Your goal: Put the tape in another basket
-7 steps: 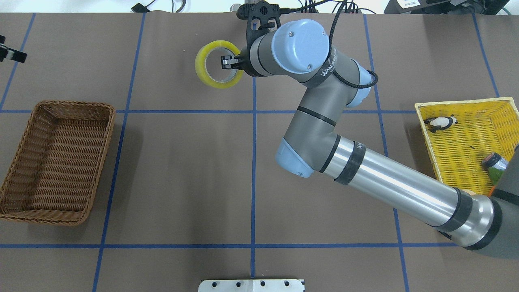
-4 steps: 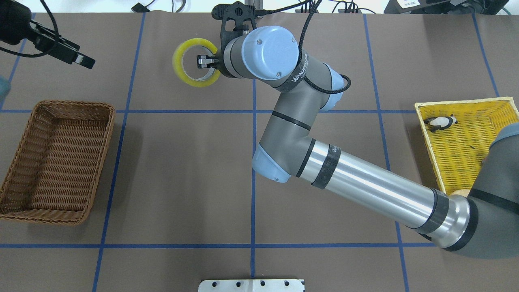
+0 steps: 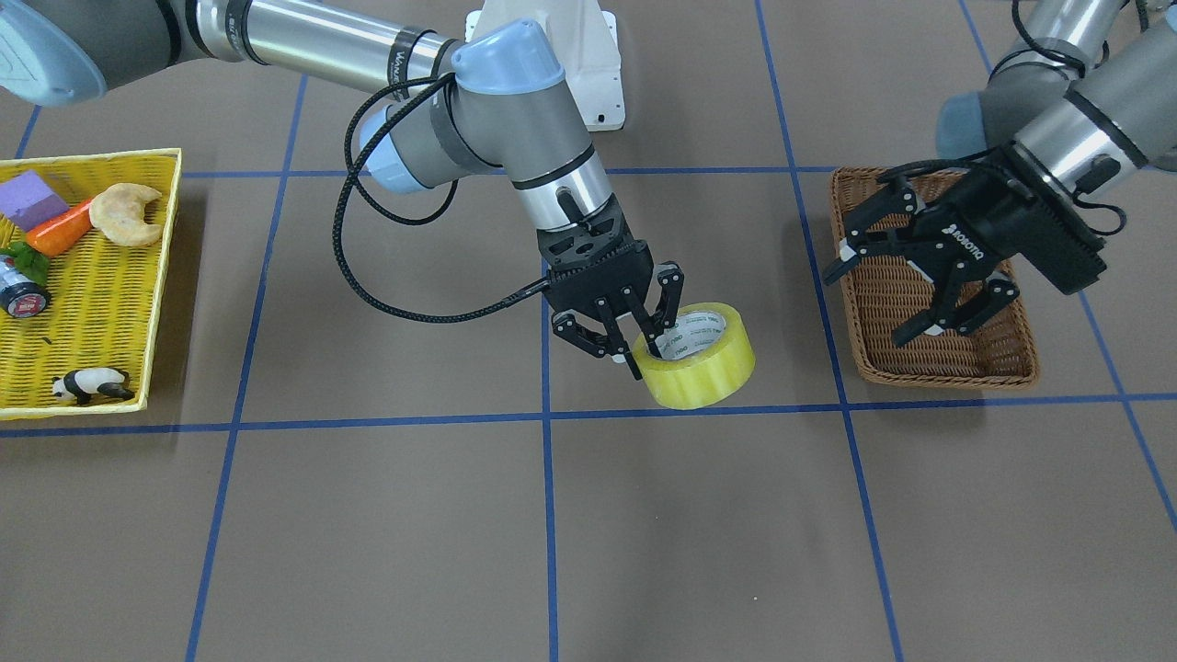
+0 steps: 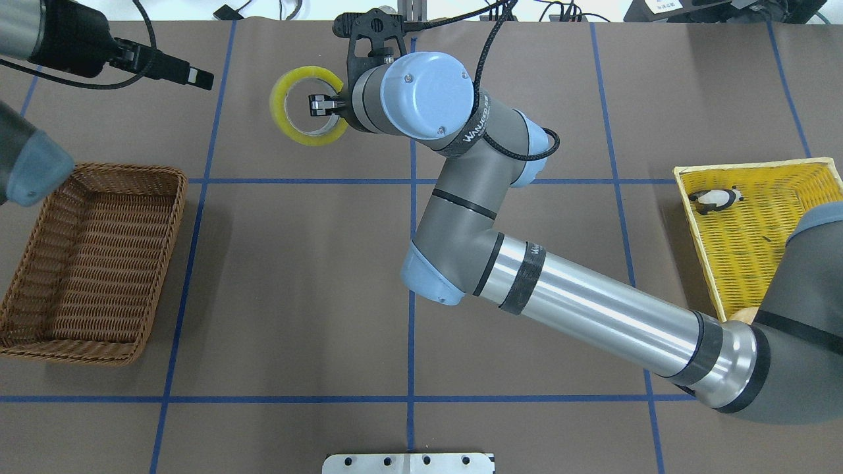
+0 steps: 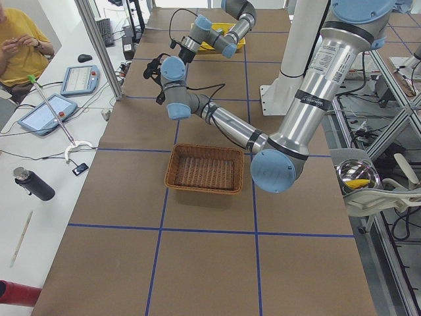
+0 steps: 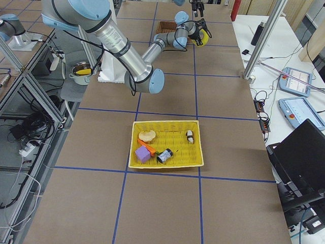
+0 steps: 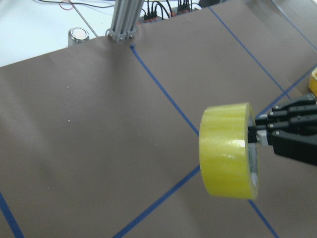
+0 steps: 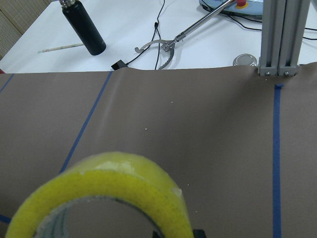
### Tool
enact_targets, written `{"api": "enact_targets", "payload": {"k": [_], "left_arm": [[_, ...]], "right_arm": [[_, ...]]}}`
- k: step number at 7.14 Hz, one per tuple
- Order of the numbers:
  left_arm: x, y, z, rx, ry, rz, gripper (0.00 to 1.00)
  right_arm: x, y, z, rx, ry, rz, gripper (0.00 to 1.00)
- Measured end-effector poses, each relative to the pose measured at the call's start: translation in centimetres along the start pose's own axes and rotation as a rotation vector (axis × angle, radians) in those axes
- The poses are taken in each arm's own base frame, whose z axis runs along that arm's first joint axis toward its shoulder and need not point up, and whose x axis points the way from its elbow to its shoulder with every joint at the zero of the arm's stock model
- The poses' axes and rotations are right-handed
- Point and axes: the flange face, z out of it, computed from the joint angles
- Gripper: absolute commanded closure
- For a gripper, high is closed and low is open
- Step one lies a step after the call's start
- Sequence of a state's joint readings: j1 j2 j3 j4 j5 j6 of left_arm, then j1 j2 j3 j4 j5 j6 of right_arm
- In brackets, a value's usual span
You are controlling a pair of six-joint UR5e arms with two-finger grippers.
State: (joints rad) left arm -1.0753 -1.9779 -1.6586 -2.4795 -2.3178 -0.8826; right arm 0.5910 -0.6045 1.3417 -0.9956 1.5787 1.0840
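The yellow tape [image 4: 290, 124] is gripped by my right gripper [image 4: 327, 105], which is shut on the roll's wall with one finger inside the core, above the far middle of the table. The grip also shows in the front view [image 3: 648, 359], on the tape [image 3: 703, 372]. My left gripper [image 3: 864, 308] is open and empty, hovering past the far edge of the brown wicker basket [image 3: 938, 372] and pointing at the tape. The left wrist view shows the tape [image 7: 225, 148] side-on, with the right gripper's fingers [image 7: 282, 134] behind it. The basket [image 4: 39, 339] stands empty at the table's left.
A yellow tray-basket [image 4: 698, 237] at the right holds a panda figure [image 4: 714, 197] and other small items [image 3: 119, 216]. An aluminium post [image 8: 277, 34] stands at the table's far edge. The right arm's forearm [image 4: 593, 313] spans the table's middle.
My right arm has carried the tape leftwards along the far side. My left arm has come in from the left, its open gripper reaching towards the tape.
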Motion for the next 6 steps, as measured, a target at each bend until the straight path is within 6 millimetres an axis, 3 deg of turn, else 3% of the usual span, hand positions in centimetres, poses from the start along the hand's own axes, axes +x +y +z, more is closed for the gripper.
{"api": "enact_targets", "payload": {"k": [4,6], "left_arm": [[4.0,3.1,3.7,0.029,0.122,0.009,0.02],[4.6,3.8,4.5,0.022,0.156,0.031,0.02]], "right_arm": [[-1.3,0.3,-0.9,0.011,-0.044,-0.003,1.00],[-2.3,1.4,-1.5,0.025,-0.107,-0.008,1.00]]}}
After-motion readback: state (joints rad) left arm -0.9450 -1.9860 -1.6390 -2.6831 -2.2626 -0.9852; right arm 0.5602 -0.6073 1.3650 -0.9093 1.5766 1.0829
